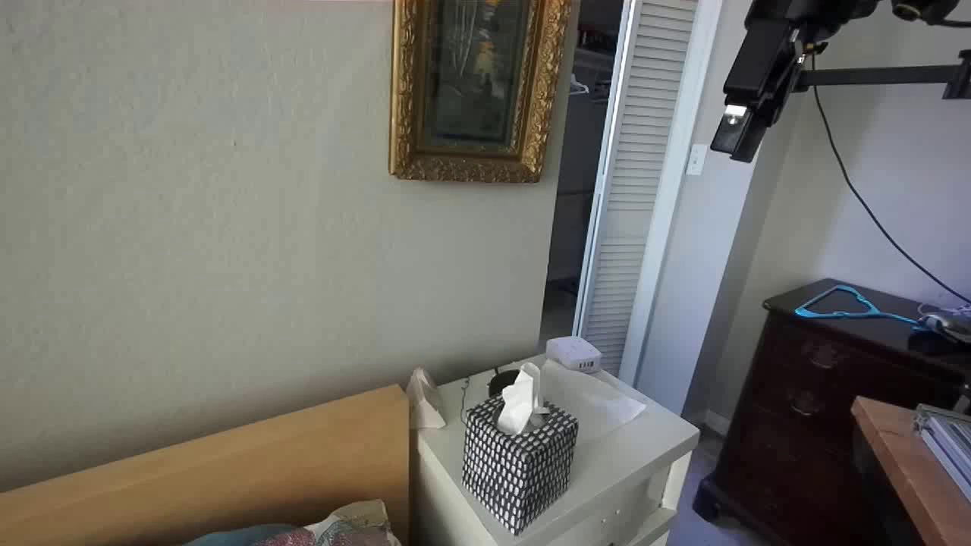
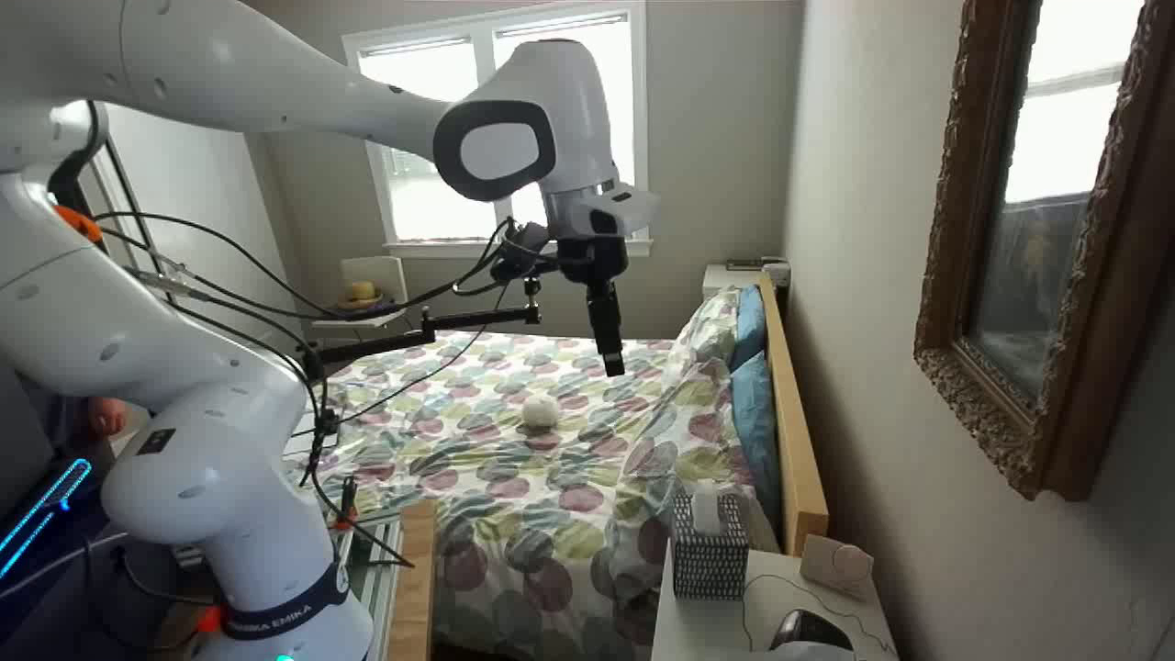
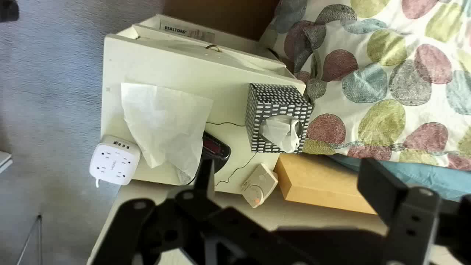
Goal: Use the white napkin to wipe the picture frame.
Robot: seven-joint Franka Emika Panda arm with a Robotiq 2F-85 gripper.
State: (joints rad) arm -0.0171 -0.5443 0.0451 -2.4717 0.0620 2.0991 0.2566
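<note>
Wrist view shows the black two-fingered gripper [image 3: 287, 168] parted and empty, the thin white paper napkin [image 3: 165, 123] spread on the left of the white rectangular nightstand [image 3: 226, 101], presumably for easy pinching before wiping the ornate gold-coloured picture frame [image 1: 466, 168].

White nightstand [image 3: 220, 88]: napkin [image 3: 165, 121], patterned tissue box [image 3: 270, 105], black clock [image 3: 219, 149], outlet block [image 3: 114, 162], beige device [image 3: 259, 184]

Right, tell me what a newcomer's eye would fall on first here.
Probably the white Franka Panda arm, spanning much of an exterior view, its open end effector pointing down. Next would come the ornate gilt picture frame on the wall, then the patterned tissue box on the white nightstand, with the white napkin spread beside it.
</note>
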